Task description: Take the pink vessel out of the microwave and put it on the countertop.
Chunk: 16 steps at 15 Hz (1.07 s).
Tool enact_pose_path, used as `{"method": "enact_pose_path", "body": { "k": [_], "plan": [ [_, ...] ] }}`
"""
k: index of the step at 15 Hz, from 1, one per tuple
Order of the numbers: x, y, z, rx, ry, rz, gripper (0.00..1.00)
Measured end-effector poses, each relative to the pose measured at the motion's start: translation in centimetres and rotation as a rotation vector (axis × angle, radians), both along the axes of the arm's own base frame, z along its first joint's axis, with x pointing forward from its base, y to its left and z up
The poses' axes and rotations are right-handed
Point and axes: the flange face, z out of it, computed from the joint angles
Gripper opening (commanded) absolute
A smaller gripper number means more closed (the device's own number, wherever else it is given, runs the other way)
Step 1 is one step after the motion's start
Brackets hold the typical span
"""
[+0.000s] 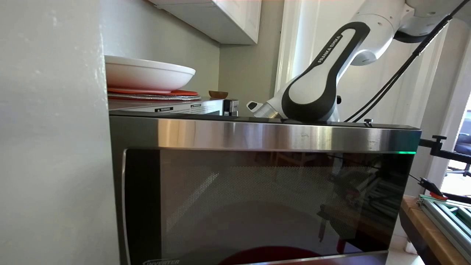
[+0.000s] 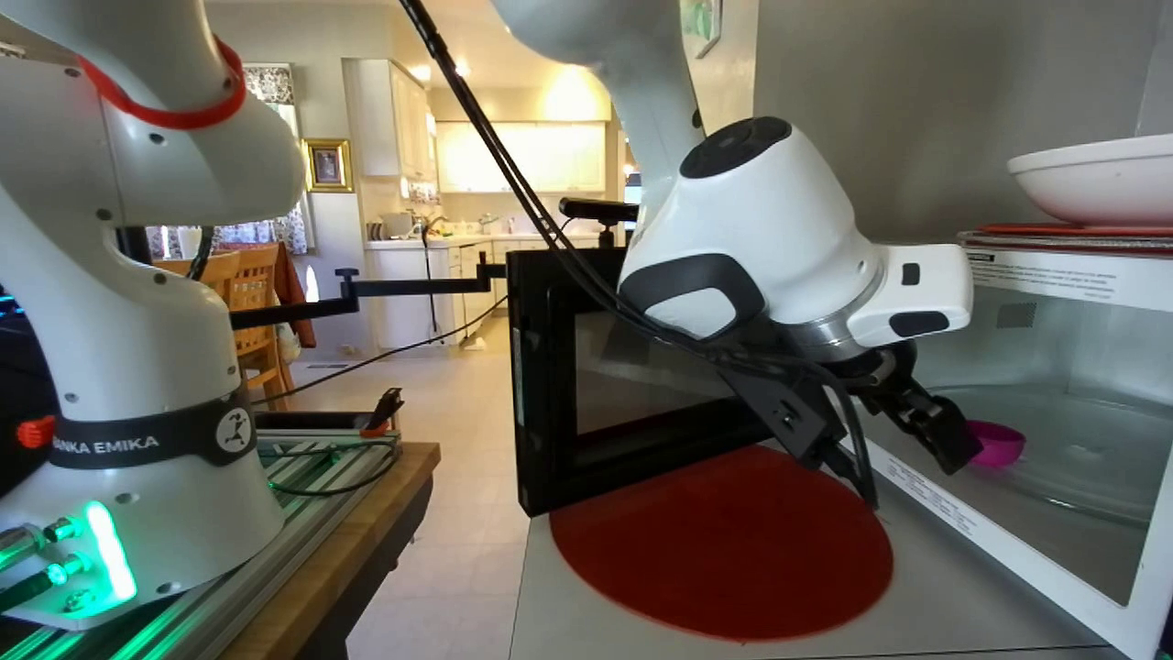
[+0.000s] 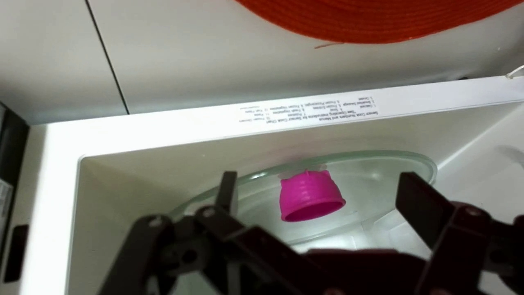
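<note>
Pink cup (image 3: 311, 194): inside the microwave (image 3: 163, 128), on its glass turntable (image 3: 366, 192), not yet grasped.
My gripper (image 3: 318, 190): spread wide, pinching nothing; I judge it ready to close in.
Microwave door (image 2: 550, 394): open, so access is done.
Counter (image 2: 944, 600): bears a red mat (image 2: 724, 559); grasp, removal and placing here remain.

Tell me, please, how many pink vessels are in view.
1: the pink vessel rests on the glass turntable inside the microwave; another could be hidden behind the gripper.
</note>
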Motion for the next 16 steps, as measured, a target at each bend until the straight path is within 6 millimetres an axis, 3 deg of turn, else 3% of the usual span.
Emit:
{"method": "enact_pose_path", "body": {
  "k": [7, 16],
  "plan": [
    [0.0, -1.3, -1.2, 0.005, -0.007, 0.005, 1.0],
    [0.2, -1.0, -1.1, 0.006, -0.007, 0.0, 1.0]
  ]
}}
